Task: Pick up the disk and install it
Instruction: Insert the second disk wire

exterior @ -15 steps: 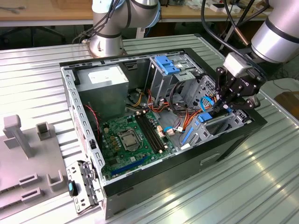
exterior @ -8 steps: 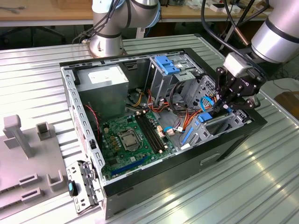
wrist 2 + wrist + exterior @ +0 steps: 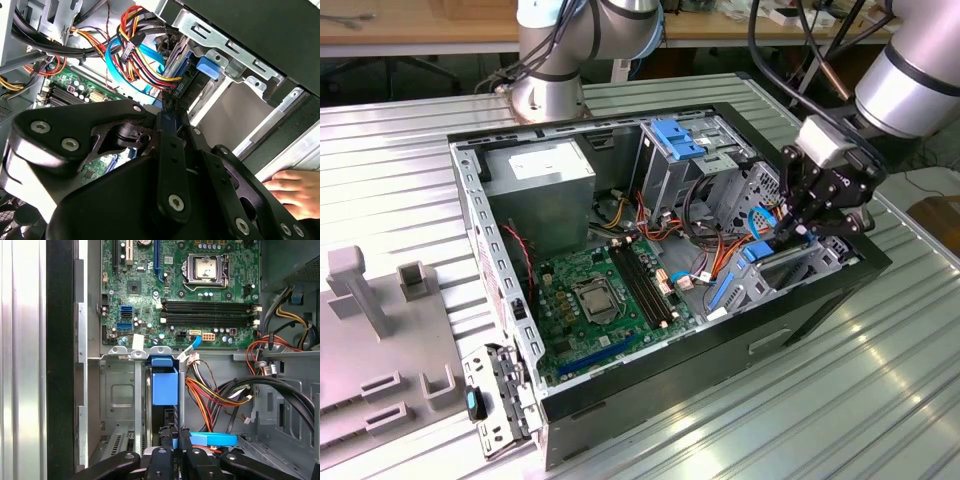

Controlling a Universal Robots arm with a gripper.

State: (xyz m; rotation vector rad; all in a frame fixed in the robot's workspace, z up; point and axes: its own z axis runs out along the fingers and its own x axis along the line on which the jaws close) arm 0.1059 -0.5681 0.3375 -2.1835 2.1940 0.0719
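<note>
the open computer case (image 3: 720,370) lies on its side on the ribbed metal counter (image 3: 400,160), its green motherboard (image 3: 600,300) facing up. the arm's black tool (image 3: 798,228) reaches down into the case at the exterior view's right, just above the grey drive cage (image 3: 790,270) by the case's front wall. the disk (image 3: 757,250), in its bright blue carrier, stands on edge inside that cage, directly under the tool's tips and seemingly between them. in the first wrist view the disk's blue carrier end (image 3: 164,385) sits in a slot of the cage between upright metal dividers, and the tool (image 3: 176,436) shows at the picture's lower edge with its fingers (image 3: 170,437) drawn close together right at the disk's dark body, apparently pinching it, though the contact itself is partly hidden. in the second wrist view the tool (image 3: 167,107) has its linkage folded inward and its tips meeting beside a bundle of red, yellow and black wires (image 3: 140,45) and a light blue flat cable (image 3: 145,65). a second blue bracket (image 3: 675,137) sits atop the taller grey cage further back in the case, well apart from the tool. a person's hand (image 3: 290,192) rests on the counter just outside the case wall in the second wrist view.
</note>
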